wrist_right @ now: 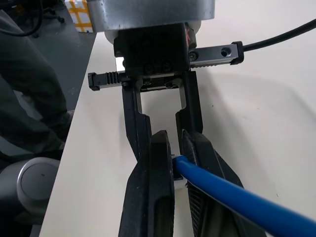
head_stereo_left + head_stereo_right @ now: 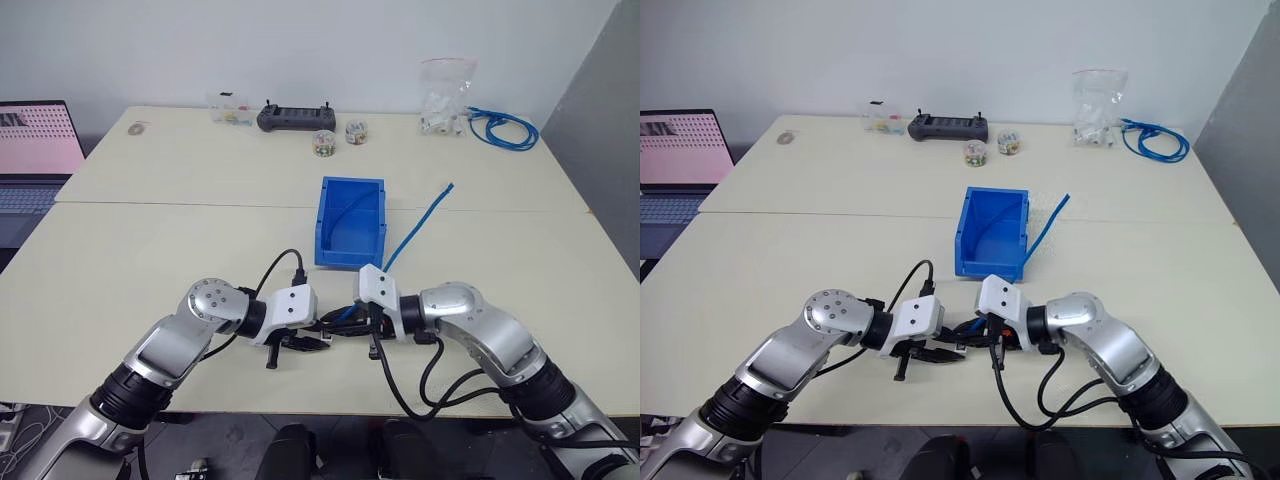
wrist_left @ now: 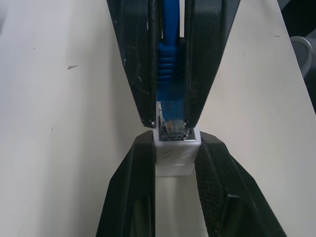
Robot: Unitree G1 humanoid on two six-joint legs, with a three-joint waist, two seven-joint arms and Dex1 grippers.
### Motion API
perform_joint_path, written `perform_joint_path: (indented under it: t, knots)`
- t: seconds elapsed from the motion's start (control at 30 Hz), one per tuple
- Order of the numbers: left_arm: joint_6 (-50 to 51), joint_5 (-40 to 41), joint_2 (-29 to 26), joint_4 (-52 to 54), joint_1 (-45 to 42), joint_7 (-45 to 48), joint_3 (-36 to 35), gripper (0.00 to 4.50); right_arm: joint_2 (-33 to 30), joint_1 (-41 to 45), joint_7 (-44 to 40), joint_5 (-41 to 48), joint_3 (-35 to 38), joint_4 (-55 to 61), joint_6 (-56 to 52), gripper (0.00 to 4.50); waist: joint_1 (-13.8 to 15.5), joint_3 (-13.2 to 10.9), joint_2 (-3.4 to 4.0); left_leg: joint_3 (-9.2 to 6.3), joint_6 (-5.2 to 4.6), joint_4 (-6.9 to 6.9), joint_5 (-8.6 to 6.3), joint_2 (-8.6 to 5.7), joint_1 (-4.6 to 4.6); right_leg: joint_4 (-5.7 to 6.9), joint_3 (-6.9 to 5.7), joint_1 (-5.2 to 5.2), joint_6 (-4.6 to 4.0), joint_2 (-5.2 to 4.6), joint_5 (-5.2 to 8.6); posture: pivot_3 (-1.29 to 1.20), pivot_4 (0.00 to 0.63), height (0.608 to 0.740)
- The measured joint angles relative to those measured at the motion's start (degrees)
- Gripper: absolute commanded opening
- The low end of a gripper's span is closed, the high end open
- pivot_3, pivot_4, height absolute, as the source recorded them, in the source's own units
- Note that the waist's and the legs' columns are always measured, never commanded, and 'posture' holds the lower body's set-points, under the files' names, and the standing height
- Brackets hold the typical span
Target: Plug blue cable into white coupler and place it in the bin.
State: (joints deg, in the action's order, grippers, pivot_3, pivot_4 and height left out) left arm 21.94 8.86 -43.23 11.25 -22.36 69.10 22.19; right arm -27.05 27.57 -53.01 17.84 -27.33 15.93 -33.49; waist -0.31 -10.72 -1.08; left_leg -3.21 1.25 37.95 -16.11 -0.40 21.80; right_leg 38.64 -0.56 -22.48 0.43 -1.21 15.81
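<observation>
My left gripper (image 3: 175, 143) is shut on the white coupler (image 3: 174, 157), a small boxy block with its socket facing my right gripper (image 3: 172, 118). That gripper is shut on the blue cable (image 3: 169, 69) at its ribbed boot. The clear plug (image 3: 173, 124) sits in the mouth of the coupler. The two grippers meet tip to tip just above the table near its front edge, left gripper (image 2: 308, 343) against right gripper (image 2: 345, 325). From there the cable (image 2: 415, 230) rises away to the right, past the bin (image 2: 350, 245), which stands just beyond the grippers.
At the back of the table (image 2: 150, 260) are a black controller (image 2: 296, 118), two small clear tubs, a clear bag (image 2: 445, 100) and a coiled blue cable bundle (image 2: 505, 128). A laptop (image 2: 35, 150) stands at the far left. A thin blue curve lies inside the bin.
</observation>
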Motion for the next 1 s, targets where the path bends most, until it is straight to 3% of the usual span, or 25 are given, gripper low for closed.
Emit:
perform_joint_path:
  t: [0.7,1.0]
  knots:
    - [-0.1,-1.0,0.4,-0.3,0.5,0.4,-0.1,0.77,0.9,7.4,-5.9,-4.7,-5.4,-3.7,-3.6,0.08,-0.2,0.4,0.15,0.00,-0.01,-0.04,0.00,0.01,-0.29,0.01,0.00,0.23,-0.01,0.00,0.00,0.00,0.150,0.740]
    - [-0.3,-1.9,0.9,-0.8,1.1,-0.2,-0.2,0.77,1.8,5.8,-6.8,-6.2,-5.0,-6.1,-0.5,0.08,-0.4,1.2,0.34,0.07,-0.02,-0.14,-0.02,0.01,-0.64,-0.01,0.06,0.51,-0.01,0.01,0.03,0.00,0.150,0.740]
